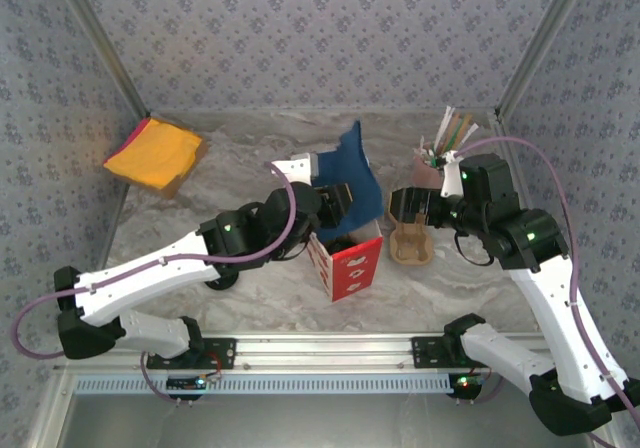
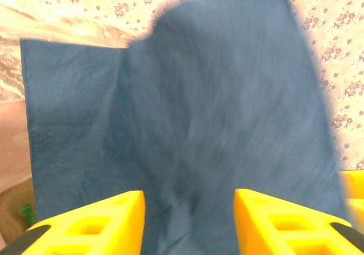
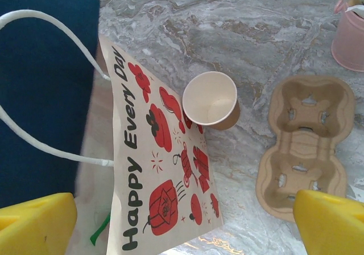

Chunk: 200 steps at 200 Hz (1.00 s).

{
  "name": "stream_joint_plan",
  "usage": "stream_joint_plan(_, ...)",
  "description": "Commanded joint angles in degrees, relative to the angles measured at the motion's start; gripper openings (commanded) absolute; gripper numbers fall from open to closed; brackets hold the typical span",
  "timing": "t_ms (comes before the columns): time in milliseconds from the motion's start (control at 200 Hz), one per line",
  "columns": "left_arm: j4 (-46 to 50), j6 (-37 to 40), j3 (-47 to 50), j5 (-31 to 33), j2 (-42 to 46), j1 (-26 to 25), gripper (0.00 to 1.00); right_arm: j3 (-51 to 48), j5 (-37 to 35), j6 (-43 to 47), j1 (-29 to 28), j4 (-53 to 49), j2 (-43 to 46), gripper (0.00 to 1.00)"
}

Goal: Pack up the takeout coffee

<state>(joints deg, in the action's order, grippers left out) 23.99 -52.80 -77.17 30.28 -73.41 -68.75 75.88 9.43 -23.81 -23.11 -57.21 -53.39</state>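
The takeout coffee [image 3: 209, 100] is a small brown paper cup, cream inside and with no lid. It stands upright on the marble table, touching the side of a printed paper bag [image 3: 159, 169]. My right gripper [image 3: 182, 209] hangs open above the bag's side, its yellow fingers [image 3: 40, 223] spread wide with nothing between them. A blue cloth [image 2: 216, 112] sticks up out of the bag [image 1: 345, 263]. My left gripper [image 2: 189, 201] hovers right at the cloth with its jaws apart. In the top view, the left gripper [image 1: 338, 204] is over the bag and the right gripper [image 1: 398, 208] is beside it.
A tan pulp cup carrier [image 3: 304, 147] lies right of the cup. Behind it stands a pink cup of straws [image 1: 435, 166]. A yellow and orange cloth pile [image 1: 155, 153] sits at the back left. The bag's white handle [image 3: 34, 135] loops over the blue cloth.
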Motion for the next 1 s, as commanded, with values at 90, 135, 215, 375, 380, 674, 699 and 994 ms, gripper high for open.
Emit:
stream_joint_plan(90,1.04,-0.04,-0.96,1.31,1.69,-0.38,0.54,-0.53,-0.73,-0.80,0.26,-0.66,0.63,1.00)
stream_joint_plan(135,1.65,0.43,-1.57,1.52,1.53,-0.41,0.59,-0.59,-0.82,-0.80,0.26,-0.65,0.62,1.00)
stream_joint_plan(215,4.01,1.17,-3.48,2.48,1.03,-0.38,0.59,-0.70,-0.95,-0.80,0.26,-0.64,0.56,1.00)
stream_joint_plan(375,11.90,2.01,-8.43,2.52,0.28,1.82,0.72,-1.16,-1.49,-1.09,0.38,-0.29,0.26,1.00)
stream_joint_plan(380,12.11,2.05,-8.57,2.47,0.32,1.93,0.73,-1.21,-1.46,-1.12,0.37,-0.32,0.28,1.00)
stream_joint_plan(674,29.79,5.31,-13.52,-0.53,4.30,15.50,1.00,-3.99,-9.06,-2.99,2.93,-0.25,-0.15,1.00)
stream_joint_plan(699,31.04,5.33,-13.17,-0.81,5.08,17.08,1.00,-4.37,-10.00,-3.08,3.52,-0.06,-0.15,1.00)
stream_joint_plan(994,32.92,15.10,0.47,-2.69,15.44,37.60,1.00,-14.68,-23.78,-2.40,10.94,7.68,-0.23,1.00)
